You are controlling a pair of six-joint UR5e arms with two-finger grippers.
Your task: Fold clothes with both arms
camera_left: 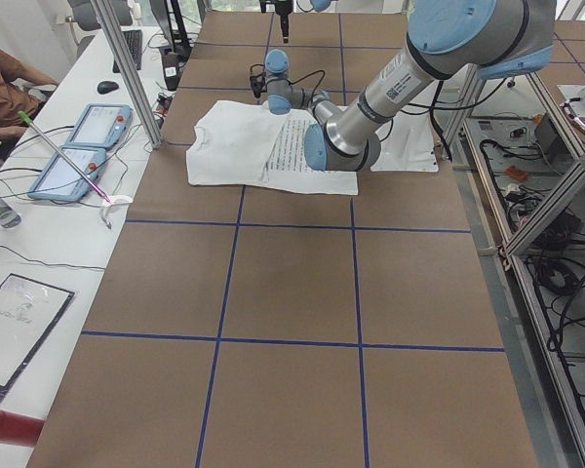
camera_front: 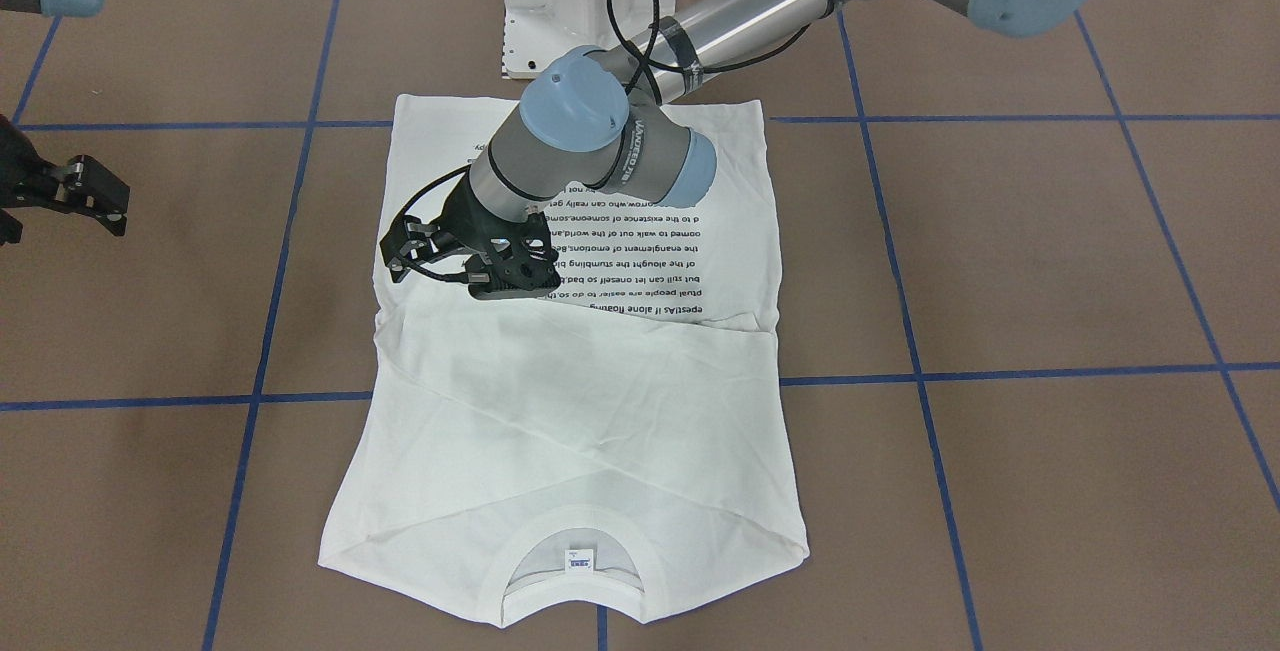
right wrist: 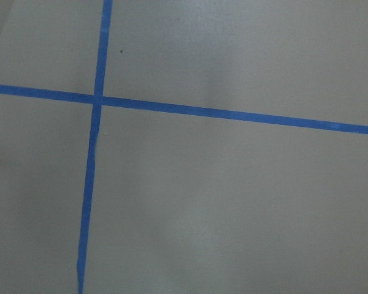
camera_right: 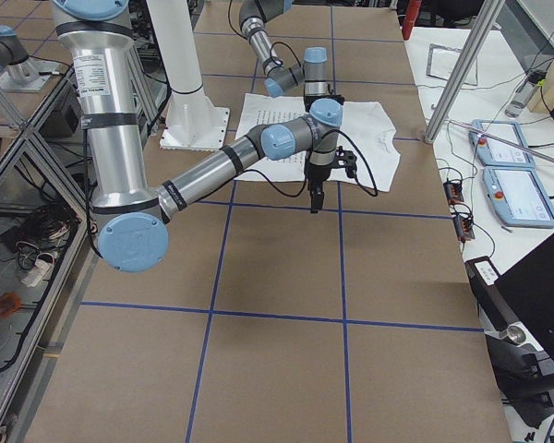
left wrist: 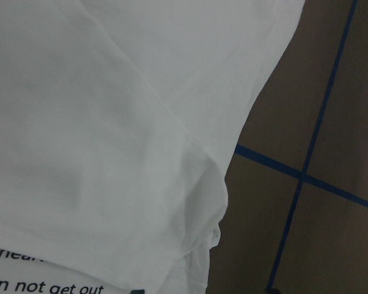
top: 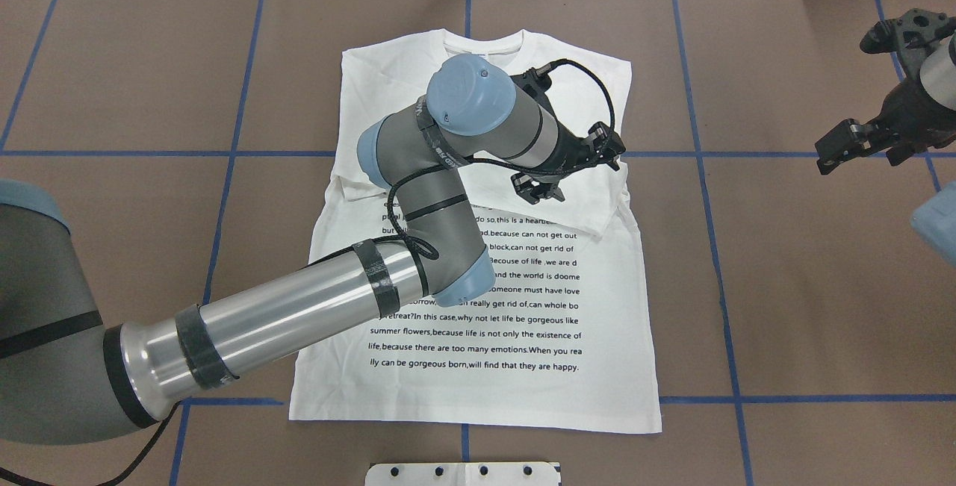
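T-shirt (top: 614, 378) partly hidden beneath left claw (top: 539, 189) — parted, empty; right claw (top: 830, 151) — cannot tell whether parted, empty.

Brown table (top: 821, 284), blue tape grid (top: 821, 399), side desk (camera_left: 19, 224)

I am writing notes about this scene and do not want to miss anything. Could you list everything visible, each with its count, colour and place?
T-shirt: one, white with black text, table's middle, sleeves folded in.
table: one, brown with blue tape grid.
pedestal base: one, white, table's edge on the robot's side.
tablets: two, light blue, side bench.
person: one, brown top, at the bench, partly in view.
left arm: one, grey with blue caps, reaching over the T-shirt.
left gripper: one, black, above the T-shirt.
right arm: one, same colours, beside the T-shirt.
right gripper: one, black, over the table, apart from the T-shirt.
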